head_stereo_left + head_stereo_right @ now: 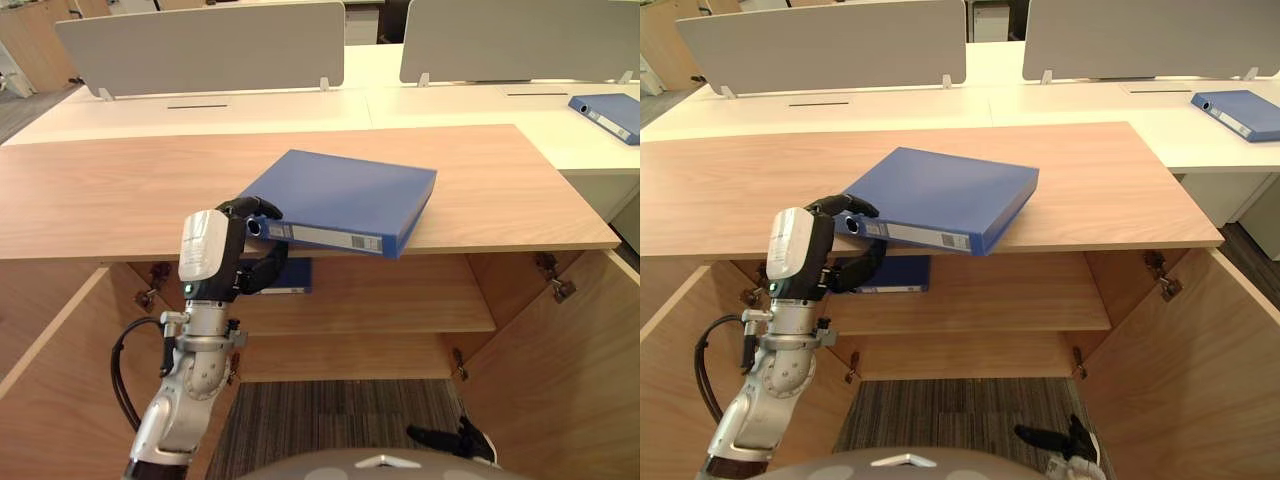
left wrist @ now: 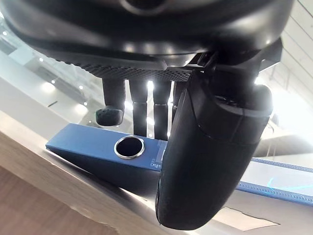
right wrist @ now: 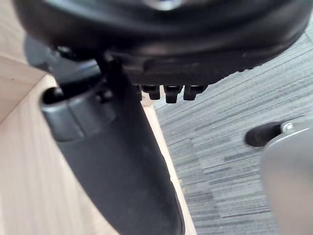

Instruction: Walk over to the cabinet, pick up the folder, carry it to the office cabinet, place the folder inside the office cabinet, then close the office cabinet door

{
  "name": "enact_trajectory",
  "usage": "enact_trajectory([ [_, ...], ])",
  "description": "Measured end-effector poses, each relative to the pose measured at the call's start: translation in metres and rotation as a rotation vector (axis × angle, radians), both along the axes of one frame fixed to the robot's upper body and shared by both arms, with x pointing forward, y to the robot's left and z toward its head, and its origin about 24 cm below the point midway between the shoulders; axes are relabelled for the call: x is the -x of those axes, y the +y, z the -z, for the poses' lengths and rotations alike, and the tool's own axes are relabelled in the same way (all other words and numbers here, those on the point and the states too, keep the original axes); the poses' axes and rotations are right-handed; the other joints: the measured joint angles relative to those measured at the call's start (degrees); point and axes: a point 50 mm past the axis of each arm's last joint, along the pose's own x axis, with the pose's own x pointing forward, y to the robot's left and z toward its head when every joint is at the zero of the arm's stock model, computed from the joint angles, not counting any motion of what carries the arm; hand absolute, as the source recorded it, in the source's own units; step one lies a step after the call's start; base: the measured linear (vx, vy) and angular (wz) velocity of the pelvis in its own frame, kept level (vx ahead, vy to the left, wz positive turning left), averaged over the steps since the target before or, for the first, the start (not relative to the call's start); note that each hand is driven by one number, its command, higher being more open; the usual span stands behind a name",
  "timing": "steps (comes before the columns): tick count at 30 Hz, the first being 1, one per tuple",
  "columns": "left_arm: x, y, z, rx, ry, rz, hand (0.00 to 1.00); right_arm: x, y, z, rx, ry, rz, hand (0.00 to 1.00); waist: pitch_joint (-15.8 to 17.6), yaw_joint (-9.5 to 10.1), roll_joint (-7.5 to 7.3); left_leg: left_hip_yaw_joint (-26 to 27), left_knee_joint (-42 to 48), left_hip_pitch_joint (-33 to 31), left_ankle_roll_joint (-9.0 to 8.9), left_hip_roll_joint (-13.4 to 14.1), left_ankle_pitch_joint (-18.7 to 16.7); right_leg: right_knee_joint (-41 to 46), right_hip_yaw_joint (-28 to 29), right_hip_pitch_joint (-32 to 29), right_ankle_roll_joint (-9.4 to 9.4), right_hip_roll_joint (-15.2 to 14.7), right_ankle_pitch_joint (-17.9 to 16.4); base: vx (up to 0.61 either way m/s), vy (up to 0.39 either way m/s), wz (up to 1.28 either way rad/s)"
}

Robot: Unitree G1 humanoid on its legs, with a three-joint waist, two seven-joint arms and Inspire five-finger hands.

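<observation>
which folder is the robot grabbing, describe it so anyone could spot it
On the wooden cabinet top before the white desks lies the blue folder, its corner jutting over the front edge. Unlike the desk folder and shelf folder, it is pinched by the left hand.

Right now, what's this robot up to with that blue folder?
The robot's left hand has its fingers curled over a corner of the blue folder, thumb underneath. The folder lies on the wooden cabinet top, jutting over its front edge. The cabinet doors below stand open. The right hand hangs low over the carpet.
</observation>
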Motion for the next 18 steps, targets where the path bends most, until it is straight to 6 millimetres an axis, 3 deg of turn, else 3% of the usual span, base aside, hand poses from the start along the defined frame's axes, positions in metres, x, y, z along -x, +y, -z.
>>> enact_trajectory([
  [4, 0.005, -0.008, -0.014, 0.117, -0.054, 0.038, 0.0, -0.023, 0.011, -0.015, -0.003, -0.141, -0.028, 1.0, 1.0, -0.03, -0.01, 0.3, 2.2, -0.5, 0.14, 0.3, -1.3, 0.5, 0.5, 0.0, 0.0, 0.1, 0.0, -0.04, -0.021, -0.06],
  [9, 0.01, -0.02, -0.027, 0.315, -0.089, 0.121, 0.0, -0.037, 0.018, -0.038, 0.003, -0.292, -0.012, 1.0, 1.2, -0.06, 0.03, 0.7, 3.3, -1.4, 0.28, 0.3, -1.9, 0.8, 0.9, -0.8, 0.01, 0.0, 0.0, 0.0, -0.002, -0.03],
  [18, 0.018, -0.036, -0.044, 0.602, -0.148, 0.239, 0.0, -0.062, 0.026, -0.108, -0.032, -0.684, 0.054, 1.0, 1.4, -0.87, -0.18, 2.8, 5.2, -1.6, 0.43, 1.0, -3.3, 1.8, 3.5, -1.9, 0.02, 0.3, 0.0, 0.01, -0.005, -0.15],
])
